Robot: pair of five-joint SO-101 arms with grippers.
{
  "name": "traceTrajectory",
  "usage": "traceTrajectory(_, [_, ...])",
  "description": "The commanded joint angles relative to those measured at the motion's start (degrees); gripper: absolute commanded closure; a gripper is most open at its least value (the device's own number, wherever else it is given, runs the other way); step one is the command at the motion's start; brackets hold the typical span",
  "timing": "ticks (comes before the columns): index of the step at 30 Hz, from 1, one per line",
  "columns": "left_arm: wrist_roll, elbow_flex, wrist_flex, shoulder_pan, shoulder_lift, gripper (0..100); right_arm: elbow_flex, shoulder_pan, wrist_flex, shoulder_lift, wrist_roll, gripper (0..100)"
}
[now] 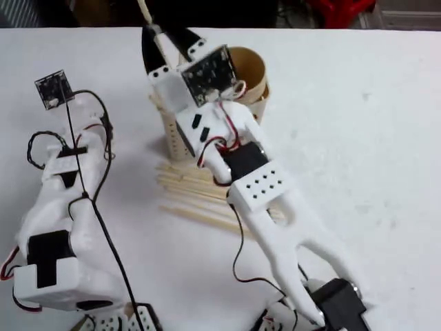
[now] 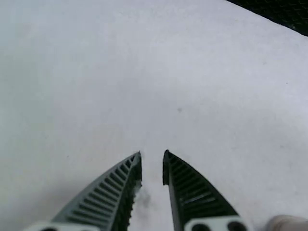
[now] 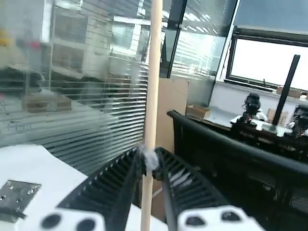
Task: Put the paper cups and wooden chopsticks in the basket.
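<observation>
Task is partway at best. The basket (image 1: pixel 173 138), a tan box with a perforated wall, sits mid-table (image 1: pixel 358 138) with the right arm leaning over it. The right gripper (image 3: pixel 150 156) is past the basket's far side, raised, its jaws clamped on one wooden chopstick (image 3: pixel 154 72) that stands about upright between them. That stick is in the air and not yet in the basket. A pile of loose chopsticks (image 1: pixel 196 189) lies flat on the table just beside the basket's near side, toward the arm bases, and it's a fair number, so most of the chopstick work is left. The paper cups (image 1: pixel 251 65), brown and seemingly nested, are at the basket's far right corner. The arm covers where they meet it, so I can't tell if they stand inside or only against it. If inside, the cup half is likely done. The left gripper (image 2: pixel 152 156) is well off to the basket's left, low over bare table, jaws parted by a narrow gap with nothing between them. Judging by this: lower the held stick in, then keep clearing the pile.
</observation>
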Motion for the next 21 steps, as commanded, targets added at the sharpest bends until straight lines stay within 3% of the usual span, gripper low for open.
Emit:
traceTrajectory(1, [-0.53, -2.90, 0.26, -0.57, -0.31, 91, 2.64, 1.89, -4.88, -0.40, -1.41, 98.2])
traceTrajectory(6, [-0.53, -2.90, 0.26, -0.48, -0.31, 91, 2.90, 3.30, -2.42, -0.40, -1.85, 96.7])
traceTrajectory(10, [-0.53, -2.90, 0.26, -0.48, -0.31, 91, 2.90, 2.95, 0.31, -0.48, -1.85, 82.8])
traceTrajectory(12, [-0.53, -2.81, 0.26, -0.48, -0.31, 91, 2.90, 2.86, 1.54, -0.48, -1.85, 80.4])
traceTrajectory(17, [-0.53, -2.81, 0.26, -0.48, -0.31, 91, 3.34, 3.56, 2.77, -2.24, -1.58, 90.4])
traceTrajectory(21, [-0.53, -2.81, 0.26, -0.48, -0.31, 91, 6.15, 2.51, 17.89, -9.54, -1.58, 98.2])
